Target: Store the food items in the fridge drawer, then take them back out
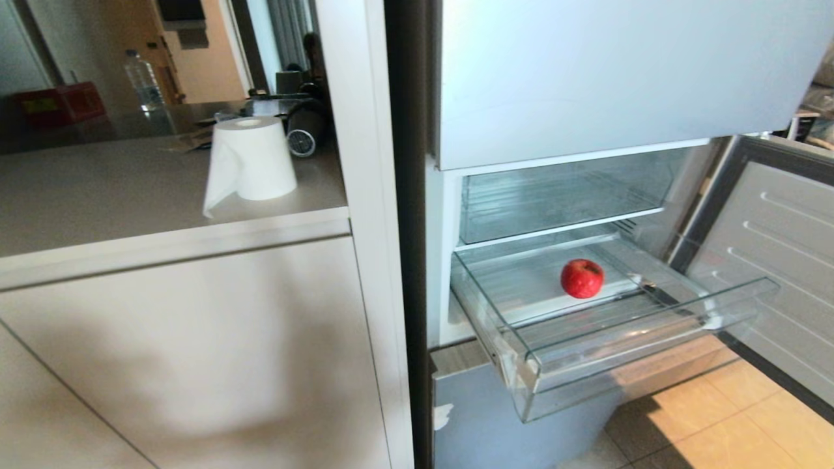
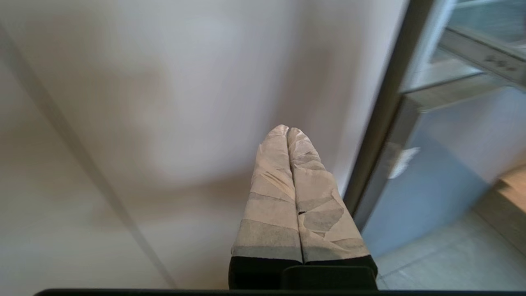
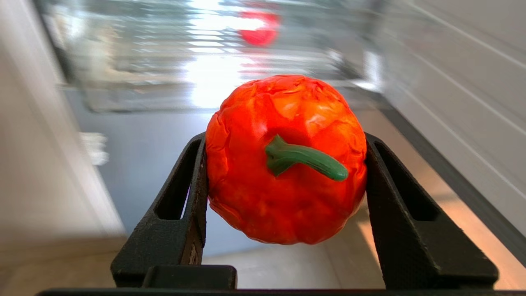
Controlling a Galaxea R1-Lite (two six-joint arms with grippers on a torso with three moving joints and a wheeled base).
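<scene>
Clear plastic forms the fridge drawer (image 1: 658, 326), pulled out from the open fridge at about 4 o'clock in the head view. A red apple (image 1: 582, 278) rests on its ribbed floor near the middle. The right gripper (image 3: 285, 164) has its black fingers (image 3: 394, 213) clamped on either side of a bumpy orange-red pumpkin (image 3: 283, 197), green stem toward the camera, held in the air out in front of the drawer. The left gripper (image 2: 287, 132) hangs before a pale cabinet front, its taped fingers (image 2: 269, 197) pressed together, empty. A paper roll (image 1: 251, 159) stands on the tabletop (image 1: 98, 195) at 10 o'clock
</scene>
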